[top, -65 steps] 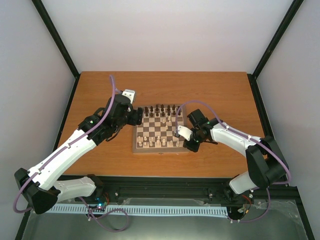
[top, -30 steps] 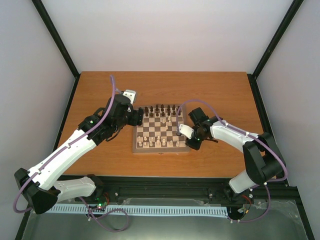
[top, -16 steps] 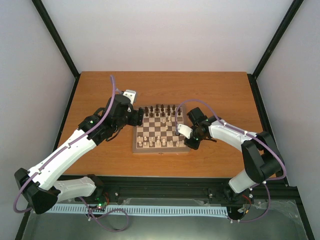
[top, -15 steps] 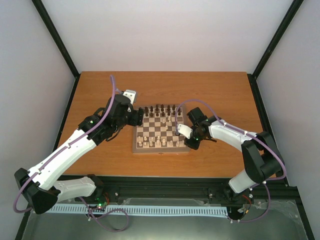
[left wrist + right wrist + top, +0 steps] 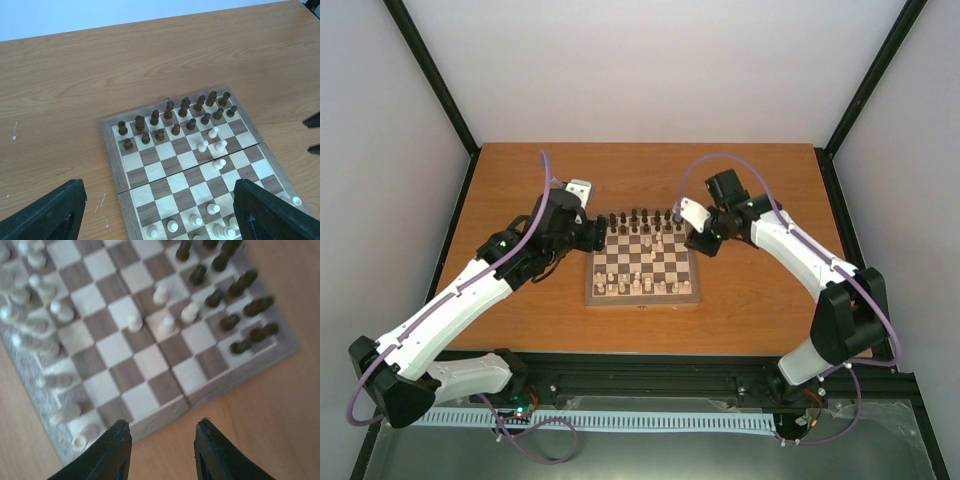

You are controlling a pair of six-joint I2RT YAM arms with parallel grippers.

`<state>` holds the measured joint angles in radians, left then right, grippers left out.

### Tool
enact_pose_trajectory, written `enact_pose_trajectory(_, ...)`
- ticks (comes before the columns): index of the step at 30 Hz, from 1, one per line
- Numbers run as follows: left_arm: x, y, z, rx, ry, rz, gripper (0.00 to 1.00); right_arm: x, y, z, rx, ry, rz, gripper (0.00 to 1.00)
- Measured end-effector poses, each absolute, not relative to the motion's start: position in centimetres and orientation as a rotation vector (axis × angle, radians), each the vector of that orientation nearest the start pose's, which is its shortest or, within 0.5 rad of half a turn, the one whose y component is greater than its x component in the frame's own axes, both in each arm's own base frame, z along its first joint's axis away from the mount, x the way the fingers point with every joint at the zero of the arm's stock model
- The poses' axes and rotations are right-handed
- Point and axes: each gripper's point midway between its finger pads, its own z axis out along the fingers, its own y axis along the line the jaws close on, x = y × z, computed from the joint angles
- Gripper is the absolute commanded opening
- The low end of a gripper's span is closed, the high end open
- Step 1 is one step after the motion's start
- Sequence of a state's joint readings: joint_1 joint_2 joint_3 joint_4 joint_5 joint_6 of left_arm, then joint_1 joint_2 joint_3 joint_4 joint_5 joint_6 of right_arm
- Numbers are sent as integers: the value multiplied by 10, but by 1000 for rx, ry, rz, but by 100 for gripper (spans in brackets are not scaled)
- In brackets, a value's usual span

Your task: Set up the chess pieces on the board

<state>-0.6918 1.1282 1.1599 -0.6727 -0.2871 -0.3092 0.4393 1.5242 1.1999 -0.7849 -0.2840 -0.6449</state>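
Observation:
The board [image 5: 640,299] lies mid-table. Dark chess pieces [image 5: 640,217] fill its two far rows. Cream chess pieces [image 5: 630,284] stand in the near rows, and a few cream pawns [image 5: 663,240] stand close to the dark ones. My left gripper [image 5: 596,236] hovers at the board's far left corner, wide open and empty [image 5: 160,220]. My right gripper [image 5: 698,244] is beside the board's far right edge, open and empty [image 5: 161,450], over the table just off the board's border [image 5: 210,390]. Dark pieces [image 5: 235,290] and the advanced cream pawns [image 5: 162,315] show in its view.
Orange-brown wooden table [image 5: 760,300] stretches right of and behind the board. Black frame posts [image 5: 440,90] and pale walls close in the table on three sides. A black rail [image 5: 650,385] runs along the near edge.
My right gripper has moved from the board's near right corner to beside its far right corner. The left arm has not moved.

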Motion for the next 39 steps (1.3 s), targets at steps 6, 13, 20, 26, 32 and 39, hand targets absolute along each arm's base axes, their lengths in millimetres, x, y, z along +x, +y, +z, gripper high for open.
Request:
enact_pose_trajectory(6, 295, -177, 278, 250, 2170, -230, 82, 335, 239, 139, -1472, 2201, 359, 37)
enact_pose_trajectory(13, 296, -175, 279, 246, 2164, -216, 83, 328, 281, 88, -1606, 2273, 409, 40)
enact_pose_trajectory(20, 296, -174, 280, 247, 2163, -211, 83, 338, 294, 76, -1615, 2303, 356, 41)
enact_pose_trajectory(26, 296, -174, 280, 249, 2163, -210, 83, 343, 297, 78, -1605, 2308, 350, 40)
enact_pose_trajectory(32, 296, -174, 280, 249, 2163, -209, 83, 338, 295, 66, -1628, 2345, 357, 39)
enact_pose_trajectory(39, 296, -174, 280, 254, 2162, -207, 83, 335, 297, 64, -1637, 2348, 360, 22)
